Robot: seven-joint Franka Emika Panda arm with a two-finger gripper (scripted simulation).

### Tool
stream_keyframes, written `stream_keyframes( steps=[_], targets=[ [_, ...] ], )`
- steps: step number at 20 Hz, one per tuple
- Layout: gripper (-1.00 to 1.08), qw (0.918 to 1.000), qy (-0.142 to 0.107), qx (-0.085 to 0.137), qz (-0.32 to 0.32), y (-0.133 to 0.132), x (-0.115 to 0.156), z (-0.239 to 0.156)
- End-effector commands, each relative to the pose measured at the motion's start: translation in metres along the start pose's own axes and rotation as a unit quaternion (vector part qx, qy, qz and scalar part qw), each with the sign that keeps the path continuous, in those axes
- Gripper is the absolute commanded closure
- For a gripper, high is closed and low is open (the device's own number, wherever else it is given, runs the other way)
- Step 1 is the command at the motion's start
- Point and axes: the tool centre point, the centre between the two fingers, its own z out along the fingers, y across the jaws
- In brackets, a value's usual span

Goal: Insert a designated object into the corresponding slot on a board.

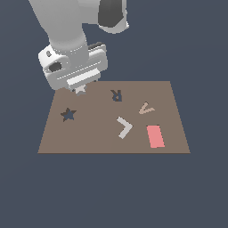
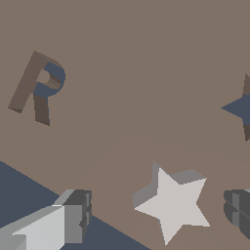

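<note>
The light grey star (image 2: 173,202) lies flat on the brown board (image 2: 136,73), close to its edge. My gripper (image 2: 156,212) is open and straddles the star, and a gap shows between the star and each of the fingers (image 2: 73,217). In the exterior view the gripper (image 1: 80,87) hangs low over the board's far edge toward the left, and only the star's tips (image 1: 80,90) peek out beneath it. The dark navy star slot (image 1: 68,114) lies nearer the camera and a little to the left, empty; part of the slot (image 2: 241,110) shows in the wrist view.
On the board (image 1: 89,133) are a dark R-shaped cutout (image 1: 116,95), a tan V-shaped piece (image 1: 146,108), a white chevron piece (image 1: 124,127) and a red rectangle (image 1: 155,136). The R cutout (image 2: 41,88) also shows in the wrist view. Dark blue floor surrounds the board.
</note>
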Motion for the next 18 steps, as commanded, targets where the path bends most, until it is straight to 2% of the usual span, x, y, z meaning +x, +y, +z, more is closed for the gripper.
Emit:
stream_keyframes(
  steps=[1, 9, 18],
  targets=[
    [-0.92, 0.9999, 0.001, 0.0, -0.016, 0.005, -0.006, 0.006],
    [-0.92, 0.9991, 0.001, 0.0, -0.042, 0.014, -0.015, 0.017],
    [-0.92, 0.9991, 0.001, 0.0, -0.042, 0.015, -0.015, 0.025]
  ],
)
